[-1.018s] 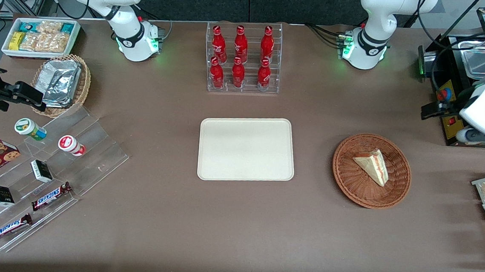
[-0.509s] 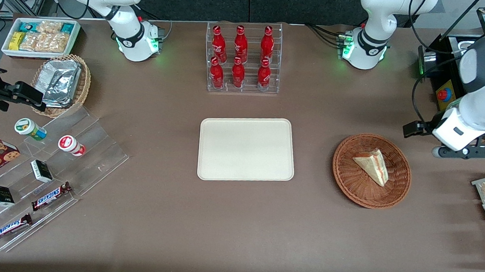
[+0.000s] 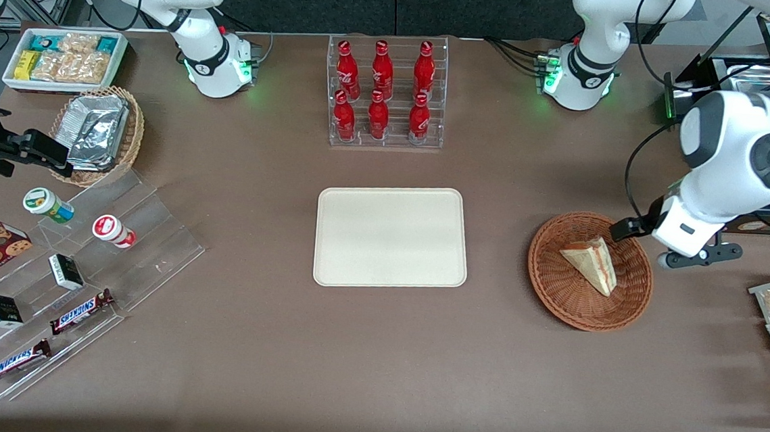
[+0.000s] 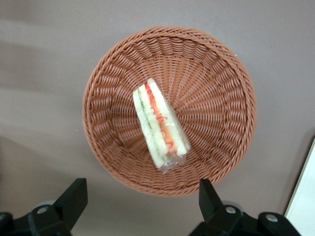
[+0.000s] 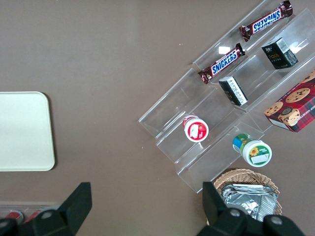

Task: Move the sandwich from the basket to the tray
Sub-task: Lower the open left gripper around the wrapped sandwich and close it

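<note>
Half a second on, I see my gripper (image 4: pixel 140 199), fingers wide apart and empty, now above the basket (image 3: pixel 590 271) holding the sandwich (image 3: pixel 592 263).

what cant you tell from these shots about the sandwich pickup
- Gripper: the front view shows the fingers sticking out from under the arm's own body; the wrist view shows them spread wide, their bases cut by the edge.
- Sandwich underside: hidden against the basket.
- Tray: only a sliver in the wrist view.

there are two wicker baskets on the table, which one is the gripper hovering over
The reddish-brown basket holding the sandwich, toward the working arm's end. The open gripper hangs above its rim. The lighter tan basket holds foil packets at the parked arm's end.
</note>
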Tool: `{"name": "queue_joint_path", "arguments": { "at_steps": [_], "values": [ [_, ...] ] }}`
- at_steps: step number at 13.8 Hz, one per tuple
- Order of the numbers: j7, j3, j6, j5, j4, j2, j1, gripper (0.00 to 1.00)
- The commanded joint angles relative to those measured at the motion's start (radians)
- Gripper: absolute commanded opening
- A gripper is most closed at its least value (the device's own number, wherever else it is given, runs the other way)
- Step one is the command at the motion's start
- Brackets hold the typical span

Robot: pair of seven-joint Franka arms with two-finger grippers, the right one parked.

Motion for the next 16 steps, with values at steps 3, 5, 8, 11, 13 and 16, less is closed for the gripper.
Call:
{"name": "queue_joint_path", "arguments": {
  "at_steps": [3,5,8,11,13,16],
  "values": [
    [-0.260,-0.043,0.120,0.003,-0.023,0.054,0.006,1.00],
    [-0.355,-0.048,0.199,0.007,-0.061,0.064,0.005,1.00],
    [-0.418,-0.046,0.245,0.012,-0.092,0.084,0.005,1.00],
    [-0.455,-0.046,0.248,0.017,-0.103,0.107,0.005,1.00],
    [-0.478,-0.046,0.247,0.017,-0.109,0.118,0.005,1.00],
    [-0.487,-0.046,0.259,0.018,-0.112,0.135,0.006,1.00]
  ]
}}
